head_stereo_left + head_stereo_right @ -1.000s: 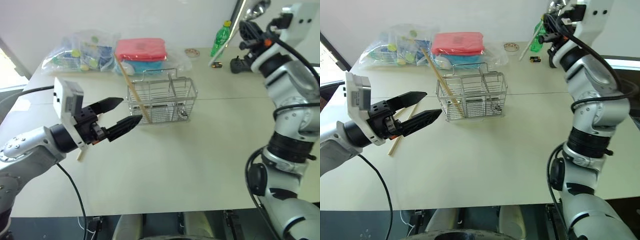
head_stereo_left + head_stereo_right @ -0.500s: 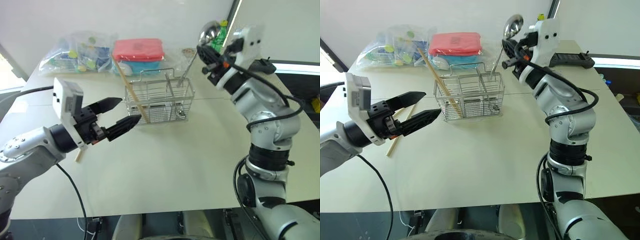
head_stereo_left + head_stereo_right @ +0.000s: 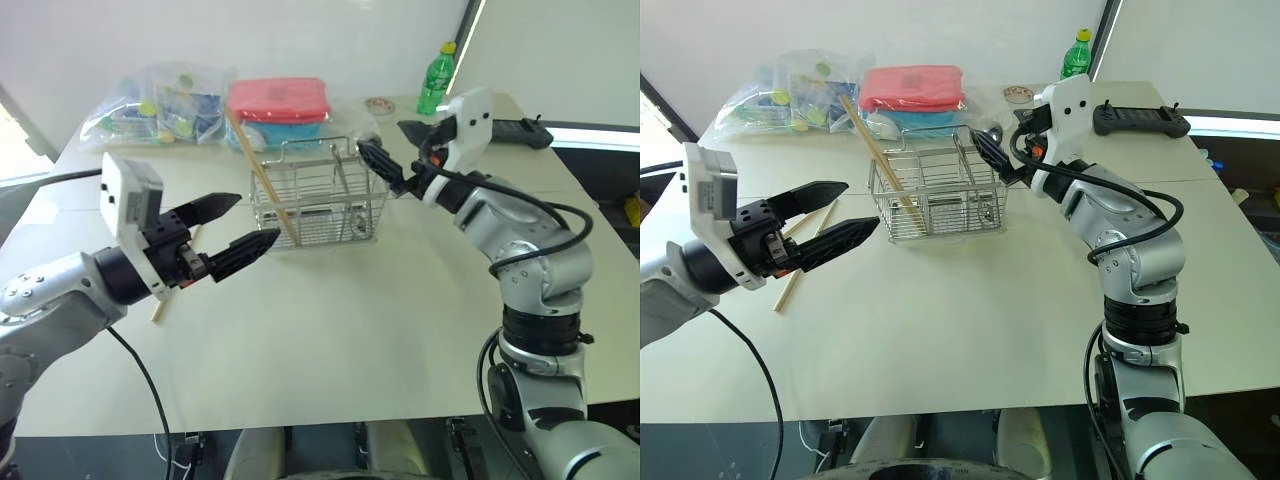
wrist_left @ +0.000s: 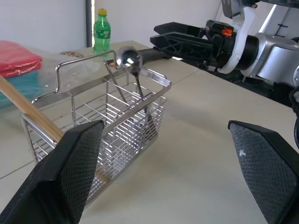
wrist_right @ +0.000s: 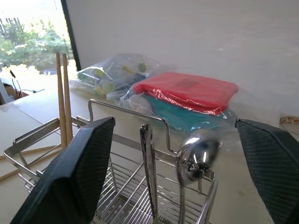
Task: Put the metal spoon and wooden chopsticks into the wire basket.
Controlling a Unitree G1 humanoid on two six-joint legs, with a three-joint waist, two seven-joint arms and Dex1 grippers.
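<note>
Pale tabletop (image 3: 330, 330) under a white wall, and the wire basket (image 3: 322, 196) sits toward the far side. The metal spoon (image 4: 133, 70) stands in the basket's right-hand end, bowl up, handle down in the compartment. The right gripper (image 3: 392, 152) hovers just beside that end of the basket, jaws spread wide, nothing between them. Wooden chopsticks (image 3: 262, 180) lean in the basket's left end, tips poking up and out over the rim. Two more chopsticks lie flat on the tabletop to the left of the basket. The left gripper (image 3: 236, 224) hangs level near the basket's left side, jaws wide apart and empty. Behind the basket: a red-lidded box (image 3: 281, 100), a clear plastic bag (image 3: 160, 100), and a green bottle (image 3: 434, 80) further right.
</note>
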